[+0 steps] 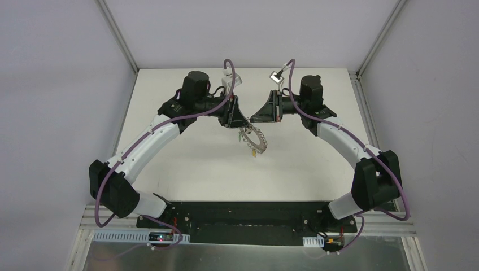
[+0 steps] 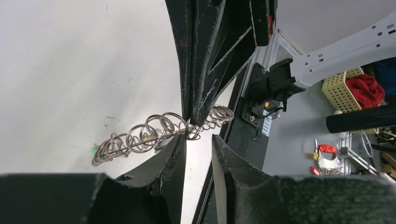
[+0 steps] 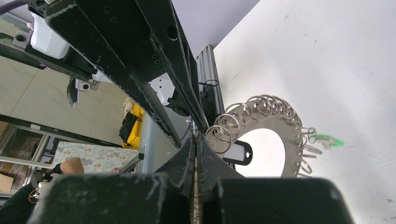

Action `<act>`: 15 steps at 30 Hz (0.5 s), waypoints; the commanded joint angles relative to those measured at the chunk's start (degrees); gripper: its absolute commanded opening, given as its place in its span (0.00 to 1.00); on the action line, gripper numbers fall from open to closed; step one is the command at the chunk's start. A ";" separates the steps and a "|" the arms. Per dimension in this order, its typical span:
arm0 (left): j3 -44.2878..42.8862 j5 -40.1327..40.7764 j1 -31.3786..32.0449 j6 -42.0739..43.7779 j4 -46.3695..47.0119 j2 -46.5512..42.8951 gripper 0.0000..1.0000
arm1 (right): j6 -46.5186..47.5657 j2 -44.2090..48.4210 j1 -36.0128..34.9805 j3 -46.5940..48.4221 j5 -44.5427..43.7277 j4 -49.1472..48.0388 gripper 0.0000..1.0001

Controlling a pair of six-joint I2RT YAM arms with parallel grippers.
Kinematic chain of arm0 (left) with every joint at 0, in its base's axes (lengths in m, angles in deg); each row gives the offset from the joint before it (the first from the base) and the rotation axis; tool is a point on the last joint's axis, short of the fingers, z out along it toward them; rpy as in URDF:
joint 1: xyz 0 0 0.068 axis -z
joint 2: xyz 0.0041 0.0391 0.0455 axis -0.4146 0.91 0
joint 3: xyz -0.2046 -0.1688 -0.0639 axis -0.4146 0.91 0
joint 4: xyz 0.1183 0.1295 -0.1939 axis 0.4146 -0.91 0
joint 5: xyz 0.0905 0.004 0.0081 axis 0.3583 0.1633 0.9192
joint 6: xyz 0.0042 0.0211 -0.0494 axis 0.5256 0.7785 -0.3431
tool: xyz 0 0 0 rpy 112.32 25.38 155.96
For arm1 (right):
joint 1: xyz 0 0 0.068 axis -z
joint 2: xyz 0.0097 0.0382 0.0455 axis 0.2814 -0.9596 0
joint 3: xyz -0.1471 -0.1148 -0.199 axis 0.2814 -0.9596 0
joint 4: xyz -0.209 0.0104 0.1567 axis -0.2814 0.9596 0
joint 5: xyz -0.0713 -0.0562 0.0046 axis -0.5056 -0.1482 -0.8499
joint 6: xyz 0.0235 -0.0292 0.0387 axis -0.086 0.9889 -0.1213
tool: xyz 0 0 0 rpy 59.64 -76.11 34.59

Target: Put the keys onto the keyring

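The keyring [image 1: 252,138], a grey metal loop fringed with small wire rings, hangs above the white table between my two grippers. My right gripper [image 1: 252,119] is shut on its upper edge; in the right wrist view its fingertips [image 3: 196,136] pinch beside the rings [image 3: 280,122]. My left gripper [image 1: 237,121] is open, its fingers [image 2: 198,138] just below the ring chain [image 2: 154,133], whose wires touch the left fingertip. A green key [image 3: 328,138] and a black-headed key [image 3: 238,153] hang on the ring. A yellowish key [image 1: 255,151] shows at its lower end.
The table [image 1: 186,164] is walled in by grey panels and aluminium rails [image 1: 367,107]. The black base plate [image 1: 243,217] lies at the near edge. Off the table, the left wrist view shows a yellow basket with red cloth [image 2: 348,86].
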 commanded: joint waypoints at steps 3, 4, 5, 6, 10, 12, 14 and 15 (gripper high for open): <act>0.77 -2.86 -0.57 -4.12 5.62 -0.88 0.26 | -1.60 2.64 0.42 0.24 1.69 -4.77 0.00; 0.68 -2.90 -0.56 -4.48 5.89 -0.66 0.26 | -1.69 2.65 0.44 0.17 1.77 -4.92 0.00; 0.44 -2.97 -0.57 -4.71 6.04 -0.33 0.26 | -1.72 2.72 0.43 0.15 1.73 -4.99 0.00; 0.25 -3.14 -0.57 -4.98 6.14 -0.05 0.26 | -1.74 2.78 0.46 0.15 1.70 -5.00 0.00; 0.05 -3.44 -0.57 -5.92 6.95 0.60 0.23 | -1.87 2.91 0.55 0.15 1.69 -5.02 0.00; 0.10 -3.56 -0.57 -6.28 7.21 0.73 0.21 | -1.85 2.93 0.56 0.07 1.61 -5.00 0.00; 0.16 -3.63 -0.57 -6.38 7.40 0.83 0.17 | -1.83 2.88 0.64 0.06 1.60 -5.06 0.00; 0.25 -3.64 -0.57 -6.53 7.75 0.83 0.15 | -1.91 2.88 0.59 0.06 1.60 -5.05 0.00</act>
